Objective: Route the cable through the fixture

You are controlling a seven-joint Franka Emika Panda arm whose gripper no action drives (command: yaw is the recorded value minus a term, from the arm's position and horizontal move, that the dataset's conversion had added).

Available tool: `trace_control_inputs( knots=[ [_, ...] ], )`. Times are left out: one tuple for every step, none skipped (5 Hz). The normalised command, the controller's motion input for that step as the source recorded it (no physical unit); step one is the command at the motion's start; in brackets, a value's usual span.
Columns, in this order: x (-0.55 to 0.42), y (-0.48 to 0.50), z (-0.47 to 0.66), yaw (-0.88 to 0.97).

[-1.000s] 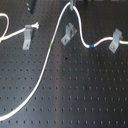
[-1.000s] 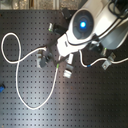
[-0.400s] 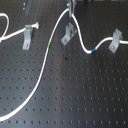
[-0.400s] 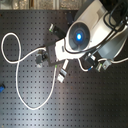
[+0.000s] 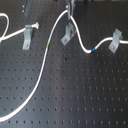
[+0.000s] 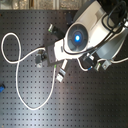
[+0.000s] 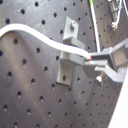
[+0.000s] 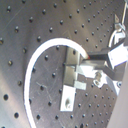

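One long white flexible cable (image 5: 47, 64) is apparently held pinched in the gripper (image 7: 94, 61) at the small grey metal fixture (image 5: 67, 35); seating it there comes next.

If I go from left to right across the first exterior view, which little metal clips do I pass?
Clip with white tuft → middle clip, where the gripper holds the cable → right clip.
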Motion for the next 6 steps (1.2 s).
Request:
trace_control_inputs(
  knots=[
    [-0.064, 0.252, 0.11, -0.15],
    [0.111, 0.159, 0.02, 0.0],
    [0.302, 0.031, 0.09, 0.28],
    [0.162, -0.08, 0.1, 0.26],
    [-0.016, -0.012, 0.11, 0.0],
    [-0.151, 0.008, 0.06, -0.13]
  ],
)
